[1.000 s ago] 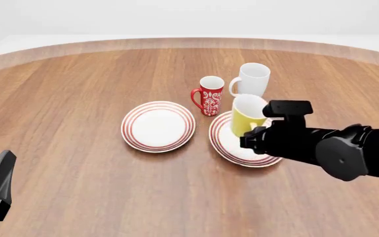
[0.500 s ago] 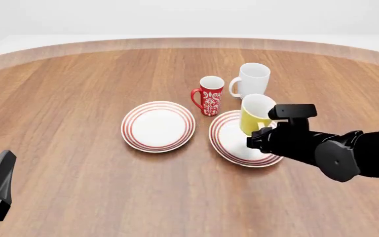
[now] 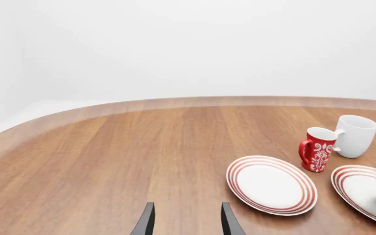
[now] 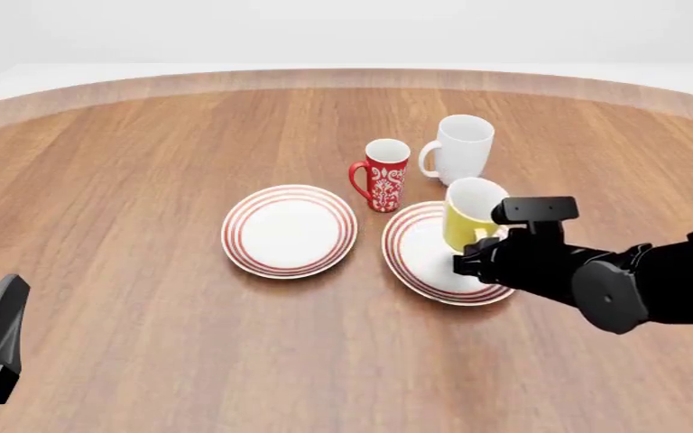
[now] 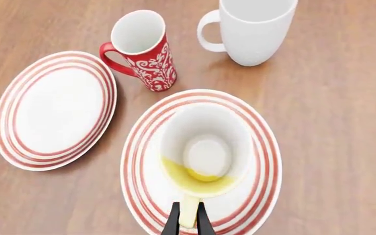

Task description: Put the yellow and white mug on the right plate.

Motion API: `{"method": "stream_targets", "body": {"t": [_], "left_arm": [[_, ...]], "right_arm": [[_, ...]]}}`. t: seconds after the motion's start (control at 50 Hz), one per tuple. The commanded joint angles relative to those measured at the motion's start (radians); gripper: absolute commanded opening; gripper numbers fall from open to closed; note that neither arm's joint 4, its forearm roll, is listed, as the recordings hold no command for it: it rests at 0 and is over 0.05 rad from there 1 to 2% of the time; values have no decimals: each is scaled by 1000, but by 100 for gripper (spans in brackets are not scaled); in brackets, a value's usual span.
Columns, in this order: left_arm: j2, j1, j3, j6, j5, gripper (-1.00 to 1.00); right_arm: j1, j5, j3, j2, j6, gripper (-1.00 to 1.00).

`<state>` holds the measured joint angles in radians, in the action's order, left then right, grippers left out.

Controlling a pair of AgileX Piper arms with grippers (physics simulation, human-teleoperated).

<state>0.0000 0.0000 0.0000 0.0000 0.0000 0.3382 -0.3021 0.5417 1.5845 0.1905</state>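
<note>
Over the right plate [image 4: 425, 271], the right gripper [image 5: 188, 221] pinches the handle of the yellow and white mug [image 4: 472, 215], which is upright over the plate's middle. Behind the plate stand a red mug [image 4: 384, 175] and a white mug [image 4: 460, 146], with another plate [image 4: 289, 229] to its left. Well apart, the left gripper [image 3: 186, 223] hangs with fingers spread over the table [image 4: 130, 162].

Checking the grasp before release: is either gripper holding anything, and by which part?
The right gripper holds the yellow and white mug by its handle, over the right plate. The left gripper is open and holds nothing.
</note>
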Motion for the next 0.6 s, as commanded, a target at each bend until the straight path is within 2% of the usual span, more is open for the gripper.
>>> {"method": "stream_targets", "body": {"t": [0.02, 0.3, 0.38, 0.6], "left_arm": [[0, 0, 0, 0, 0, 100], [0, 0, 0, 0, 0, 100], [0, 0, 0, 0, 0, 100], [0, 0, 0, 0, 0, 100]], "right_arm": [[1, 2, 11, 7, 3, 100], [-3, 23, -1, -26, 6, 100], [12, 28, -13, -39, 21, 100], [38, 118, -51, -187, 45, 100]]}}
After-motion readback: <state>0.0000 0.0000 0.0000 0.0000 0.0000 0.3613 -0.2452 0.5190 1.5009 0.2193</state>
